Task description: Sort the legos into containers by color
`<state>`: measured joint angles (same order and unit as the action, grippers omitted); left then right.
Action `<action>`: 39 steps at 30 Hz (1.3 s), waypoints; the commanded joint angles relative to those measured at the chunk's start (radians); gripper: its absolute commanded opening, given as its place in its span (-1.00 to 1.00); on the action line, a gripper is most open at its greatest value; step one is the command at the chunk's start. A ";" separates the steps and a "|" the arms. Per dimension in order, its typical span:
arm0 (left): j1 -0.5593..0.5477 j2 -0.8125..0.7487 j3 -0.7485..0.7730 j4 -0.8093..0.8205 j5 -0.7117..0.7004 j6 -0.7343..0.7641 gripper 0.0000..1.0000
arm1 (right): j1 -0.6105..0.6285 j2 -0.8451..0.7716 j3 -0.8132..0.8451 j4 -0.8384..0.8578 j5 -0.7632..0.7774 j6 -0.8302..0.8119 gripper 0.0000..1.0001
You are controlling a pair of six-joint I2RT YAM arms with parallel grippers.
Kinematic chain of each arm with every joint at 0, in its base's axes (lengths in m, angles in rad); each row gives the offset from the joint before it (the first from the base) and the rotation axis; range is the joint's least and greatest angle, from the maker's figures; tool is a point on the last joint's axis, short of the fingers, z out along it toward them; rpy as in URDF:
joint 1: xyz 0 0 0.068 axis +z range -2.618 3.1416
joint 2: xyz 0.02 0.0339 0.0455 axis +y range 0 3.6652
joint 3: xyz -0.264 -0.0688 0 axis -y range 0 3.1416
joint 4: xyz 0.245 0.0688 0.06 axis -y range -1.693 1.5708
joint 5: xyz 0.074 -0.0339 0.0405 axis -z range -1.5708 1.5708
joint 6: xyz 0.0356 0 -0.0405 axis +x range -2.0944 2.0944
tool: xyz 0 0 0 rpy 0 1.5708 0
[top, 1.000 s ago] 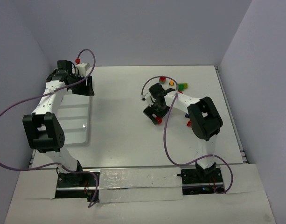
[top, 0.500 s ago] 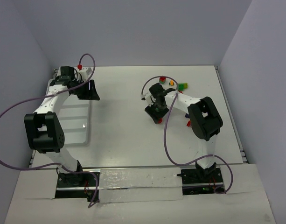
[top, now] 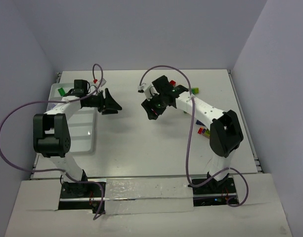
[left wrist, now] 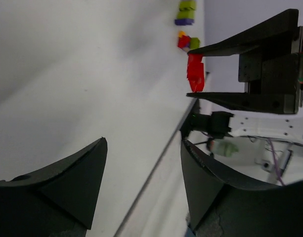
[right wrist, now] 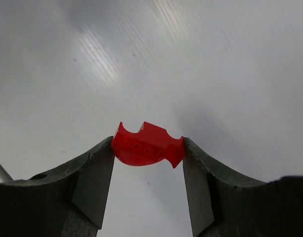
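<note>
— Starting with the overhead view, how far along does the sorting look?

— Early. The tray (top: 89,143) at the left holds one dark green brick (top: 61,91) at its far end, and purple pieces also show in it. Its ridges are too faint to count compartments.

— And loose on the table (top: 126,143)?

— At least six legos show. A red lego (top: 173,83) and a lime green lego (top: 194,91) lie at the far side, and a red, purple and lime trio (top: 204,132) sits beside the right arm's elbow, with a dark blue one near it. The arm may hide more. The left gripper (top: 111,103) and right gripper (top: 150,106) face each other mid-table, near but apart.

— What does the left wrist view add?

— The left gripper (left wrist: 143,143) has its fingers spread, with nothing between them. Ahead, the right gripper (left wrist: 194,71) pinches a red brick (left wrist: 195,74) clear of the table. Beyond lie five loose pieces: a lime green and purple pair (left wrist: 185,14), then an orange, red and green bunch (left wrist: 186,40).

— And the right wrist view?

— One red brick (right wrist: 147,144) is wedged between both fingers of the right gripper (right wrist: 148,147), which are clenched on its ends above the table.

— So what remains?

— The tally looks like at least two bricks sorted, one being carried and at least six waiting. The facing grippers hint at a handover toward the tray side, but that is only a guess.
</note>
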<state>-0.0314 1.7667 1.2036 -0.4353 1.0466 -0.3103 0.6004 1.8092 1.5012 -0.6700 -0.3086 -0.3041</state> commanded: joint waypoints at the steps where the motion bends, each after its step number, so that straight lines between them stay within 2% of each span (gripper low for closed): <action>1: -0.067 0.008 -0.014 0.171 0.199 -0.151 0.43 | 0.063 -0.033 0.083 -0.003 -0.060 0.028 0.04; 14: -0.182 -0.008 -0.055 0.359 0.193 -0.317 0.44 | 0.130 -0.001 0.159 -0.022 -0.089 0.036 0.04; 25: -0.248 -0.006 -0.072 0.414 0.204 -0.363 0.38 | 0.144 0.015 0.171 -0.017 -0.074 0.031 0.04; 29: -0.260 -0.003 -0.086 0.425 0.212 -0.374 0.14 | 0.147 0.016 0.173 -0.014 -0.060 0.030 0.04; 30: -0.260 -0.003 -0.089 0.426 0.216 -0.378 -0.04 | 0.147 0.018 0.174 -0.013 -0.052 0.031 0.04; 34: -0.260 -0.007 -0.098 0.413 0.220 -0.359 -0.45 | 0.147 0.015 0.172 -0.006 -0.031 0.038 0.05; 36: -0.255 -0.017 -0.101 0.385 0.220 -0.333 -0.70 | 0.147 0.011 0.174 -0.005 -0.009 0.043 0.13; 37: -0.249 -0.021 -0.102 0.354 0.220 -0.308 -0.85 | 0.147 0.007 0.174 -0.008 -0.006 0.045 0.25; 39: -0.214 -0.036 -0.096 0.307 0.208 -0.267 -1.00 | 0.147 -0.002 0.168 -0.011 -0.003 0.043 0.47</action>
<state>-0.2814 1.7836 1.1034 -0.0703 1.2278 -0.6722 0.7467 1.8240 1.6268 -0.6910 -0.3401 -0.2768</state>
